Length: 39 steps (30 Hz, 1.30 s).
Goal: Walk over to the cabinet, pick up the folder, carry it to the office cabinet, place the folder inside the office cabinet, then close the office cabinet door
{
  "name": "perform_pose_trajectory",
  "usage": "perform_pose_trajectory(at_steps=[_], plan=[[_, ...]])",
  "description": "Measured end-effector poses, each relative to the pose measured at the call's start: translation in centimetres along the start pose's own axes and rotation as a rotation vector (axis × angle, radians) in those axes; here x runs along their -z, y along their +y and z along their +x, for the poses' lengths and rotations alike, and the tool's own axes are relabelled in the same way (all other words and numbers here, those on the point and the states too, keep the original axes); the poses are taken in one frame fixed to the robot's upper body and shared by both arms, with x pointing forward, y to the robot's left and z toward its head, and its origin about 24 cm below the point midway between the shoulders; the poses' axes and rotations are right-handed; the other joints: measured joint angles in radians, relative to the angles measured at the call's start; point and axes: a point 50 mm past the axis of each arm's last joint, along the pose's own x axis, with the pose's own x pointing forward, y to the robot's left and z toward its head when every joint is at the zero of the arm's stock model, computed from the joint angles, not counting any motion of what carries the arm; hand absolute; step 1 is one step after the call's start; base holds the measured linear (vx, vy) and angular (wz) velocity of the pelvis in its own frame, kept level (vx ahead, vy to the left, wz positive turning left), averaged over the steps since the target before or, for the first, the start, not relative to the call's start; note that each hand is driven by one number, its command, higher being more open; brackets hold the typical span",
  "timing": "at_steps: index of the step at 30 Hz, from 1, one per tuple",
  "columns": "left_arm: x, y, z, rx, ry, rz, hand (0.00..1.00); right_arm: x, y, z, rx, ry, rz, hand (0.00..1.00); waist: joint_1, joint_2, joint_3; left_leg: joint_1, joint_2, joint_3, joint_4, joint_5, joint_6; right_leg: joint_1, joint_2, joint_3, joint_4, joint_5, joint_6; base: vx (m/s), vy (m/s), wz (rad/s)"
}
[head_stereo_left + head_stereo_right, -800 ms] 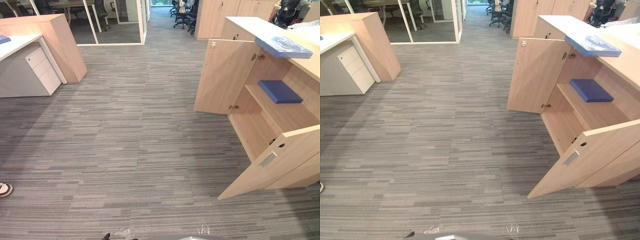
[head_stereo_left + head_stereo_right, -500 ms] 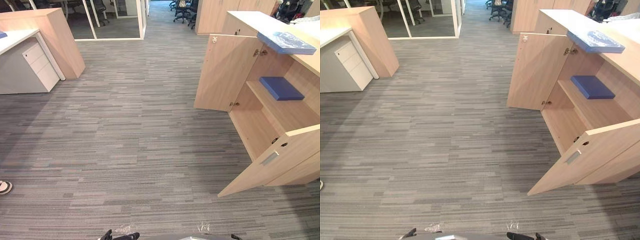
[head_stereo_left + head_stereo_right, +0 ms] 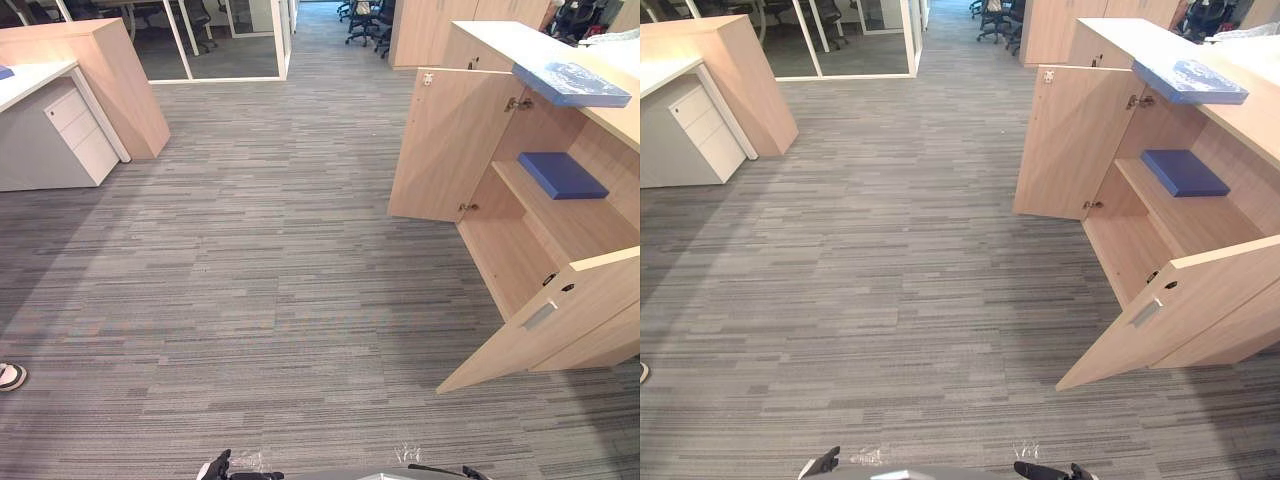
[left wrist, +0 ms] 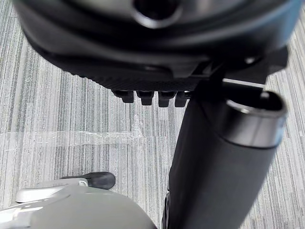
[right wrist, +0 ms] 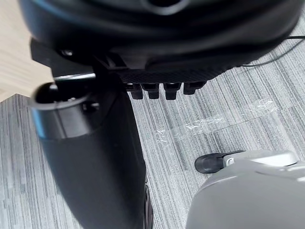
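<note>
So | office cabinet (image 3: 510,250) doors left open for access | folder (image 3: 570,84) laid at top's edge | left hand (image 4: 143,47), right hand (image 5: 167,43) relaxed, empty

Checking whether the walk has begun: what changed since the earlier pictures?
The head camera tipped slightly, so the whole scene shifted; the dark left hand and right hand now edge into the bottom, empty. The light blue folder on the wooden cabinet and the dark blue folder on its shelf stayed put, doors open.
</note>
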Motion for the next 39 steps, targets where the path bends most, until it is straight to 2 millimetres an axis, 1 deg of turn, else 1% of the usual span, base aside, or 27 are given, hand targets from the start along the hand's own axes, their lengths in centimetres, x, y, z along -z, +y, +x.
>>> perform_pose_trajectory(at_steps=[4,18,27,31,32,34,35,36,37,38,39], plan=[[0.0,0.0,0.0,-0.015,-0.005,0.025,1.0,0.0,0.1,0.0,0.013,-0.004,0.042,1.0,-0.002,-0.001,0.001,0.0,0.0,0.001,0.0,0.0,0.0,0.0,0.0,0.0,0.0,0.0,0.0,-0.03,-0.005,0.0],[-0.4,0.2,0.0,-0.046,-0.031,0.02,1.0,-0.3,0.2,0.0,0.029,-0.029,0.029,1.0,-0.003,-0.004,0.023,0.001,0.0,0.006,0.001,-0.001,-0.001,0.001,0.0,0.004,-0.004,0.005,-0.007,-0.01,-0.001,-0.01],[-0.4,0.3,0.0,-0.048,-0.03,0.014,1.0,-0.3,0.3,0.0,0.027,-0.027,0.029,1.0,-0.001,-0.009,0.026,0.0,-0.001,0.001,0.005,-0.001,-0.001,0.005,-0.001,-0.001,-0.005,0.005,-0.007,0.0,0.0,0.01],[-0.5,0.4,0.0,-0.054,-0.03,0.007,1.0,-0.3,0.4,-0.1,0.022,-0.028,0.024,1.0,-0.001,-0.016,0.031,-0.011,-0.002,-0.013,0.028,-0.007,-0.004,0.011,-0.003,-0.016,-0.005,0.003,-0.008,0.0,-0.002,0.12],[-0.6,0.6,0.1,-0.059,-0.036,0.006,1.0,-0.4,0.6,-0.1,0.018,-0.028,0.025,1.0,-0.002,-0.022,0.038,-0.054,-0.003,-0.025,0.101,-0.041,-0.008,0.006,-0.004,-0.03,0.001,-0.001,-0.014,-0.06,-0.01,0.32],[-1.1,0.6,0.1,-0.073,-0.053,-0.044,1.0,-0.6,0.5,0.0,0.02,-0.033,0.031,1.0,0.002,-0.017,0.058,-0.141,0.008,-0.032,0.285,-0.125,-0.028,-0.003,0.005,-0.05,0.028,-0.025,-0.037,-0.09,-0.003,0.33],[-1.6,0.6,0.1,-0.079,-0.079,-0.091,1.0,-0.9,0.3,0.0,0.027,-0.045,0.039,1.0,0.007,-0.007,0.08,-0.204,0.025,-0.018,0.443,-0.167,-0.057,-0.001,0.014,-0.057,0.058,-0.052,-0.051,-0.08,0.019,0.22],[-1.8,0.6,0.1,-0.082,-0.087,-0.1,1.0,-1.0,0.3,0.0,0.027,-0.051,0.04,1.0,0.008,-0.008,0.085,-0.22,0.028,-0.013,0.485,-0.171,-0.061,0.002,0.014,-0.056,0.065,-0.058,-0.055,-0.06,0.037,0.17],[-2.4,0.7,0.0,-0.094,-0.123,-0.149,1.0,-1.3,0.2,0.0,0.03,-0.064,0.044,1.0,0.011,-0.002,0.096,-0.307,0.049,0.024,0.652,-0.193,-0.061,0.002,0.015,-0.056,0.098,-0.079,-0.06,0.01,0.04,0.03],[-2.6,0.4,-0.1,-0.095,-0.139,-0.179,1.0,-1.3,0.1,0.0,0.035,-0.063,0.048,1.0,0.016,0.001,0.096,-0.348,0.071,0.049,0.721,-0.218,-0.052,0.003,0.011,-0.055,0.118,-0.093,-0.057,0.06,0.059,-0.02],[-2.8,0.4,-0.1,-0.101,-0.15,-0.188,1.0,-1.2,0.0,0.0,0.041,-0.054,0.054,1.0,0.02,0.002,0.095,-0.38,0.093,0.067,0.732,-0.229,-0.045,0.011,-0.004,-0.053,0.128,-0.108,-0.045,0.07,0.042,-0.07]])
